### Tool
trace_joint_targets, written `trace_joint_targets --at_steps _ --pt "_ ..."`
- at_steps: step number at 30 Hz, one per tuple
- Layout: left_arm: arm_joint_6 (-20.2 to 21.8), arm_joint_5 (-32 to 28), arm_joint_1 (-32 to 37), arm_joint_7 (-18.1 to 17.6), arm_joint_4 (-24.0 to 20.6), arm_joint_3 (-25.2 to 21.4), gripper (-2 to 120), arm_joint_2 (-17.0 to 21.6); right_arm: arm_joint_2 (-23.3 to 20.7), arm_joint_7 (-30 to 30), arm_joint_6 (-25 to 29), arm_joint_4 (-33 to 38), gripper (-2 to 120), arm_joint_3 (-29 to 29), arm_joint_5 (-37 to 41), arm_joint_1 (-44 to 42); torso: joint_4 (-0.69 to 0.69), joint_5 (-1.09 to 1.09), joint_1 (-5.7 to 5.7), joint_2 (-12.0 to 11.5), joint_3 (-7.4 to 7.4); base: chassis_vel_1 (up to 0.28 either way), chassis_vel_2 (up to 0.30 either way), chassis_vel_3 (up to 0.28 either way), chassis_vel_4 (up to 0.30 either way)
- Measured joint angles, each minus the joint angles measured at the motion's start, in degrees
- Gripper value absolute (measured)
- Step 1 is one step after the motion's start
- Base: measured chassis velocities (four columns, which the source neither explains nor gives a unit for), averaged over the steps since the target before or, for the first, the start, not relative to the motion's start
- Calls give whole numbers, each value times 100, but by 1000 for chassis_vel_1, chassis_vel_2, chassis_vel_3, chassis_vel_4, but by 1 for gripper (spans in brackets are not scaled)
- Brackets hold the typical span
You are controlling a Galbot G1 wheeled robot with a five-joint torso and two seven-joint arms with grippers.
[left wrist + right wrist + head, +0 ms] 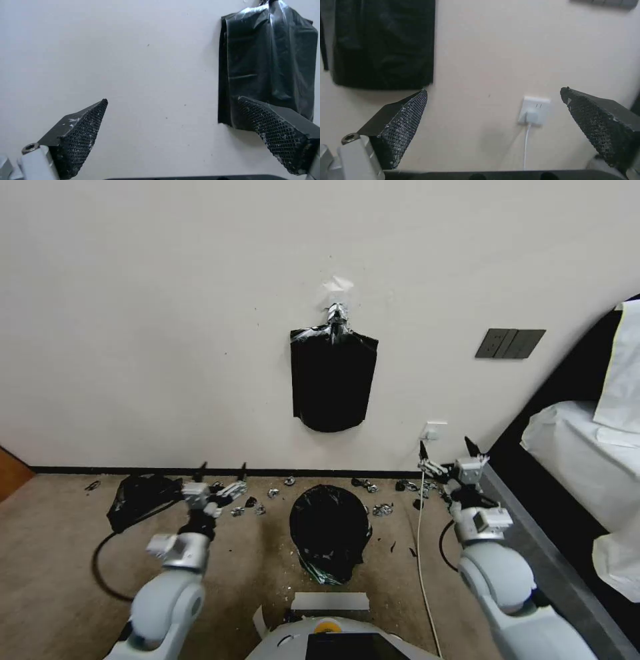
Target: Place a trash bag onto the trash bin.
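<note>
glossy black trash bag, cream wall, tan carpet

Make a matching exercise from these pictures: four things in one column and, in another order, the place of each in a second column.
1 trash bag
2 black sheaf
3 black heap
4 white plug

A hangs on the wall from a silver clip
B on the carpet, at the robot's left
C on the carpet, straight ahead
D in the wall socket

Pairs: 1-C; 2-A; 3-B; 4-D
</note>
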Motion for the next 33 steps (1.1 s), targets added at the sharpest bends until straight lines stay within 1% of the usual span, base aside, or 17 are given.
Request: trace_joint_targets --at_steps 2,4,8,10,12,16,18,21,33 --pt "-46 43 -3 13 49 7 100 -46 20 -69 -62 -21 100 -7 30 -8 -1 1 0 0 0 0 0 0 0" --pt "-198 234 -37 43 238 84 100 -240 77 -213 -194 -176 100 -74 129 3 0 0 0 0 0 0 0 0 0" --pt "-301 359 -57 37 401 200 100 -385 160 -251 -321 -339 100 -189 321 62 0 1 0 0 0 0 0 0 0" --pt "-333 405 -69 31 452 228 100 -427 196 -266 -319 -430 100 -223 263 71 0 1 0 0 0 0 0 0 0" --pt "-416 478 -119 17 596 285 100 -497 261 -285 -211 -613 100 -271 96 81 -1 2 0 0 0 0 0 0 0" --pt "-490 499 -167 1 740 364 100 -563 307 -277 -89 -744 100 -301 31 109 -1 1 0 0 0 0 0 0 0" --pt "-507 502 -198 -12 834 453 100 -605 314 -268 61 -816 100 -304 -21 127 0 1 0 0 1 0 0 0 0" --pt "-507 504 -243 -17 888 500 100 -621 314 -260 144 -843 100 -304 -69 130 -1 1 0 0 1 0 0 0 0" --pt "-504 497 -252 -32 894 512 100 -614 303 -246 159 -843 100 -305 -80 133 0 1 0 0 1 0 0 0 0"
